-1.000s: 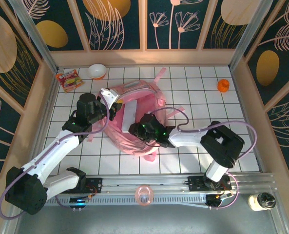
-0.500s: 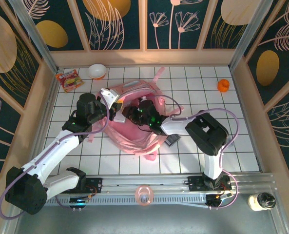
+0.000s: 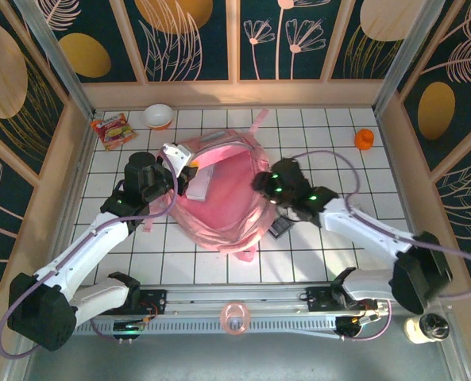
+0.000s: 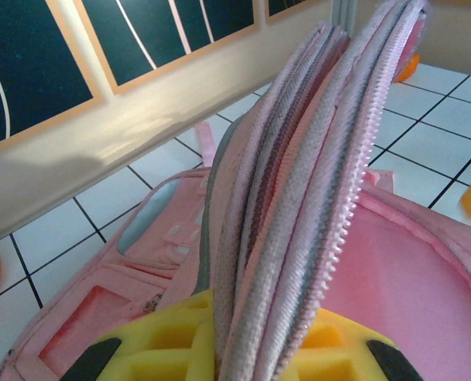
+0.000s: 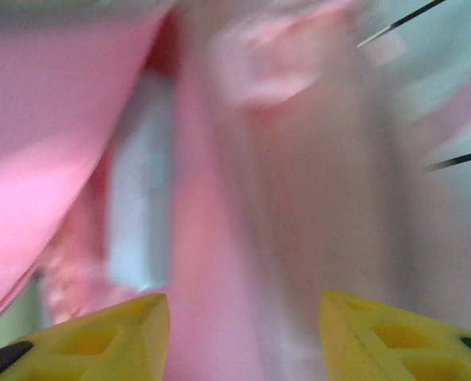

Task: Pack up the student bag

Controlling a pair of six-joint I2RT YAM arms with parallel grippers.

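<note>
The student bag (image 3: 223,210), a big soft pink backpack, lies in the middle of the table with its mouth held up. My left gripper (image 3: 185,170) is shut on the bag's zipper edge (image 4: 299,198); the folded fabric rises between its yellow fingers (image 4: 164,341). A white flat item (image 3: 198,184) lies inside the bag, just right of that gripper. My right gripper (image 3: 264,182) hovers at the bag's right rim, open, nothing between its fingers (image 5: 116,329). The right wrist view is blurred: pink fabric (image 5: 243,198) and a pale strip (image 5: 140,214).
A small dark object (image 3: 280,228) lies on the tiles by the bag's right side. An orange item (image 3: 364,140) sits at the far right, a bowl (image 3: 158,116) and a snack packet (image 3: 112,129) at the far left. A pink ring (image 3: 234,317) rests on the front rail.
My right gripper has drawn back from inside the bag to its right rim and opened wider. The white item stays in the bag. The left gripper kept its hold.
</note>
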